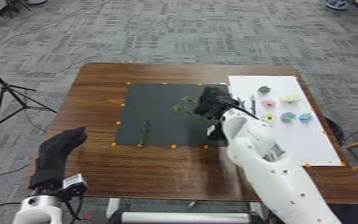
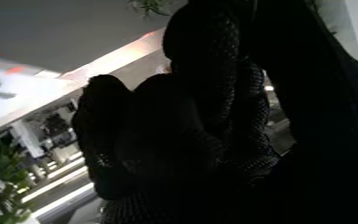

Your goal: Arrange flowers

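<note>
My right hand is over the right part of the black mat, curled round a green leafy stem whose leaves stick out on its left side. In the right wrist view the glove of my right hand has bent fingers, and green leaves show beyond them. Another green stem lies on the mat's lower left part. Flower heads lie on the white board: a pink one, a pale yellow one and a blue one. My left hand is open above the table's left side.
The brown table carries the mat and, to its right, the white board. Small orange markers line both. A black tripod stands on the floor left of the table. My right forearm crosses the table's right front part.
</note>
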Controlling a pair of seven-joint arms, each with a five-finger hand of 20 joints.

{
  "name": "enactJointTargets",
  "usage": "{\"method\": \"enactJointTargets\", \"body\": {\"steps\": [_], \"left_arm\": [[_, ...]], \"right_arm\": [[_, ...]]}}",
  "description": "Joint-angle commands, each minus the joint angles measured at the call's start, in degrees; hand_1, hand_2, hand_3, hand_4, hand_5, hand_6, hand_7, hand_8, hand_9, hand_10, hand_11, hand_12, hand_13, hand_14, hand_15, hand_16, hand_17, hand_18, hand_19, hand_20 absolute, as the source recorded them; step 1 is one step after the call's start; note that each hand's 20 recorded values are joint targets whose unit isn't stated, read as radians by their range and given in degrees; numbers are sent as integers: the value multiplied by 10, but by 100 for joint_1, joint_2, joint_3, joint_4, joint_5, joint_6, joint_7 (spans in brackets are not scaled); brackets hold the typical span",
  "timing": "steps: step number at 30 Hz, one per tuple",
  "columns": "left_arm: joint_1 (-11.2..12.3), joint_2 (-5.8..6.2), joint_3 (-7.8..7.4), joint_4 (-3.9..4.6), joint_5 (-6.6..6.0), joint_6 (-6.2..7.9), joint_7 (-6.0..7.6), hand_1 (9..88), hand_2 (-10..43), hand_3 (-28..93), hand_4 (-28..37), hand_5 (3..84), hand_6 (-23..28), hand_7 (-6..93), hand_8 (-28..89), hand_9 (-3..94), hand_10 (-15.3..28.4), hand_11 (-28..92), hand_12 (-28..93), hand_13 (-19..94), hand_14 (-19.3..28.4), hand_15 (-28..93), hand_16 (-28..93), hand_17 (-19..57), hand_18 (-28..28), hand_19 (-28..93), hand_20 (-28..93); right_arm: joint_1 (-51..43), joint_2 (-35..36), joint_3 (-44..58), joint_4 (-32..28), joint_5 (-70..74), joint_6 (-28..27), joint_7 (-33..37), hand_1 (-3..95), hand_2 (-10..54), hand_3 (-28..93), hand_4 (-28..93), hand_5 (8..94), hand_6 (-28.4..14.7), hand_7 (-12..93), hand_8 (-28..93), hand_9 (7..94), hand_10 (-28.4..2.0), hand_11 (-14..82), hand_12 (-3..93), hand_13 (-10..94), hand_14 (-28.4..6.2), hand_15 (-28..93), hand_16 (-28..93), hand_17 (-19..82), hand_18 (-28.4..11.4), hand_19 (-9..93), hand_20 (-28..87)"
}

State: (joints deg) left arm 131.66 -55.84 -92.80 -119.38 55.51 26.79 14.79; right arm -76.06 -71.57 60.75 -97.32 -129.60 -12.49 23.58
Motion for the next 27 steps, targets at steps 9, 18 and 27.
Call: {"method": "enactJointTargets", "body": {"steps": [9,18,27], "left_arm": [[143,18,-194,-122,113,-414,-267,215,30,692,-283,509,40,172,-79,493,145,221,143,389,165,184,29,41,119,125,150],[173,31,-249,-164,199,-562,-394,215,30,688,-283,507,41,168,-76,489,143,218,144,386,164,180,30,38,120,124,149],[288,-19,-333,-211,218,-619,-454,216,28,688,-282,506,42,164,-75,485,143,216,144,383,165,179,33,37,120,123,150]], "right_arm": [[240,-731,-287,265,504,-1280,620,521,-95,589,-47,844,-4,303,269,937,-105,444,250,937,-32,648,284,699,-139,932,582],[406,-1078,-308,596,512,-1349,641,521,-95,593,-54,848,-5,288,270,937,-106,437,247,937,-32,642,283,702,-135,932,566],[468,-1030,-174,655,541,-1444,580,445,-94,609,-30,837,-7,290,255,937,-106,416,259,937,-32,629,292,696,-134,932,554]]}}
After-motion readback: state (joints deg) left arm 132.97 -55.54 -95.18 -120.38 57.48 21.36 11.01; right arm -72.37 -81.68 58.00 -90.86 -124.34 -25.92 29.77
